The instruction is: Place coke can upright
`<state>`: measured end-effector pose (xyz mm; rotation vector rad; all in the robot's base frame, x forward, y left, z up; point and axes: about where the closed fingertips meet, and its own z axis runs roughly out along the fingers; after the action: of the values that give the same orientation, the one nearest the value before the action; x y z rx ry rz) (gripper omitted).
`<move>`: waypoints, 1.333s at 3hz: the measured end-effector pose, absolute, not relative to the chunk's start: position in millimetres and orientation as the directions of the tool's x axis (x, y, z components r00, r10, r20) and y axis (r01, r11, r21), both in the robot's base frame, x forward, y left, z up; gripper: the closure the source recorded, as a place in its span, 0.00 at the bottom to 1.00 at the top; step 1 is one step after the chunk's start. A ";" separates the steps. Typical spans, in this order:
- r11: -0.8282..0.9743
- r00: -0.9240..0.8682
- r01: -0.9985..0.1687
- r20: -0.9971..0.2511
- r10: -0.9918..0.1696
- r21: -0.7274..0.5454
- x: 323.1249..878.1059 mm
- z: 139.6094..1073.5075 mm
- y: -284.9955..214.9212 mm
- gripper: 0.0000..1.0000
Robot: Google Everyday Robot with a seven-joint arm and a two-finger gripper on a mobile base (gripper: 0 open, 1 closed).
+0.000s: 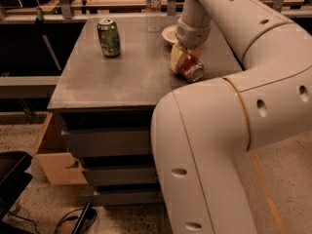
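The claw, my two-finger gripper [184, 64], hangs from the wrist at the far right of the tabletop and is clenched on the small red-orange aluminium coke can [191, 70]; one pale tan finger [177, 58] lies against the can's left side. The coke can sits in that grasp near the table's right edge, tilted rather than upright, with one silver end turned down and towards my camera; whether it touches the surface I cannot tell. Just behind the gripper stands a shallow white bowl [169, 33], and beyond that a clear plastic bottle [153, 6] at the back edge. Well apart, at the rear left of the top, a green drink can [108, 38] stands upright. All of these rest on the flat grey metal table [122, 77], whose front carries stacked grey drawers [112, 143]. The thick white jointed arm [219, 130] fills the right foreground and curves up and back to the wrist. An open light wooden box [54, 155] stands at the table's lower left on the speckled floor [48, 199].
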<state>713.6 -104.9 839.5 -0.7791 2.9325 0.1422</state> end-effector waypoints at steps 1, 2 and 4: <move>0.864 -0.863 -0.499 -0.124 -0.489 0.064 713.6 840.0 -104.9 1.00; 0.846 -0.838 -0.531 -0.182 -0.514 0.056 718.5 857.5 -108.0 1.00; 0.741 -0.681 -0.670 -0.437 -0.588 0.047 724.0 920.2 -127.7 1.00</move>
<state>724.0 -127.7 920.2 -0.9644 2.5455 0.2847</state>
